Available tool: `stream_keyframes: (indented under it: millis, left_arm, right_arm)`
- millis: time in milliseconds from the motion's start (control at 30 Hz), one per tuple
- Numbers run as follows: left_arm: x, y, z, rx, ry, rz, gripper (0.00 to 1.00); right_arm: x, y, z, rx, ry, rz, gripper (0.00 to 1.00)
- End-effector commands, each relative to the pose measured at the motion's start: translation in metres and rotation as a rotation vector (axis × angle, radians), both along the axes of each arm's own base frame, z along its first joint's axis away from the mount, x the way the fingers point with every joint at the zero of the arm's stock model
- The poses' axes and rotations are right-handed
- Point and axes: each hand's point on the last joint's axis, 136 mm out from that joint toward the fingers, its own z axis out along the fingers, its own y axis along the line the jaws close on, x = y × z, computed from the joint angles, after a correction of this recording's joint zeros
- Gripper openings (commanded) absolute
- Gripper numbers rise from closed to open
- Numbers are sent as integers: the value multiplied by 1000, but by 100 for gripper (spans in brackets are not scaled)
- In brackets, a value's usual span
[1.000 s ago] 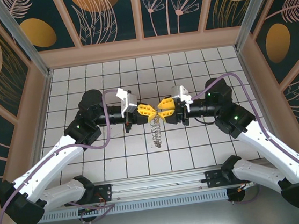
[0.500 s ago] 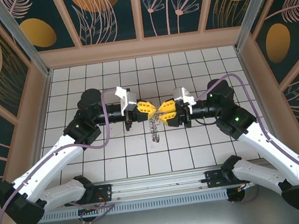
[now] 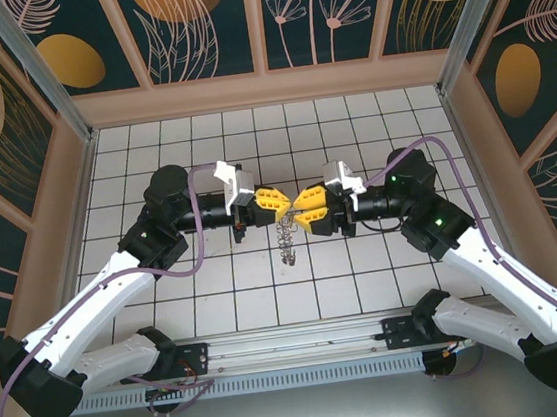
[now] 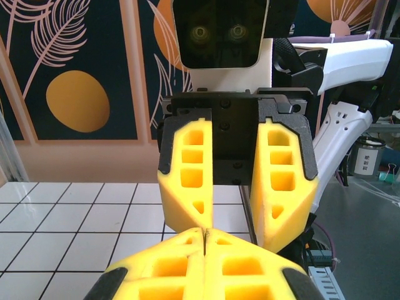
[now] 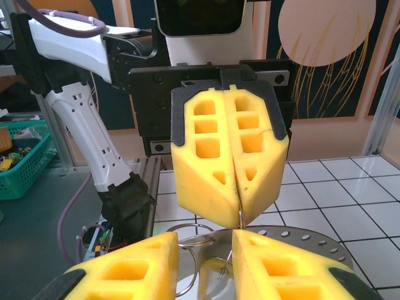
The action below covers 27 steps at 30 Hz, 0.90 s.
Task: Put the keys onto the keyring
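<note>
The keyring (image 3: 285,240) hangs as a coil of silvery wire loops under the two grippers, which meet tip to tip above the table's middle. My left gripper (image 3: 285,207) is shut, and in the right wrist view its tips (image 5: 238,215) pinch a thin wire loop. My right gripper (image 5: 203,244) is open, its fingers standing either side of the wire loops (image 5: 195,259). A flat grey perforated part of the keyring (image 5: 312,240) lies behind them. In the left wrist view my left gripper (image 4: 205,232) is closed, and the right gripper's fingers (image 4: 284,181) face it, apart. The keys are hidden.
White tiled floor (image 3: 366,269) spreads below the hanging coil. Patterned walls (image 3: 197,26) enclose the back and sides. A rail with the arm bases (image 3: 295,353) runs along the near edge. A green basket (image 5: 22,159) sits outside at the left.
Both grippers have stayed nearly in place. The hanging coil has risen and shows shorter.
</note>
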Motion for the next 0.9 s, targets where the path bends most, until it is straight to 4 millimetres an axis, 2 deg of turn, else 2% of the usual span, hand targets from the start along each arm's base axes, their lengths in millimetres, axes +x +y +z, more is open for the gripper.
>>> stream_keyframes:
  millis: [0, 167, 567, 767, 867]
  left_arm:
    - [-9, 5, 31, -71, -83, -23, 0]
    - [-9, 5, 31, -74, -87, -22, 0]
    - [-11, 5, 33, -77, -93, -32, 0]
    - [-11, 4, 32, -77, -89, -42, 0]
    - [-10, 3, 30, -73, -84, -42, 0]
  right_arm:
    - [11, -1, 3, 17, 3, -57, 33]
    - [15, -4, 7, 37, -1, -93, 37]
    - [20, 5, -1, 18, 41, -58, 41]
    - [20, 6, -2, 20, 39, -43, 35]
    - [18, 7, 0, 29, 30, -29, 28]
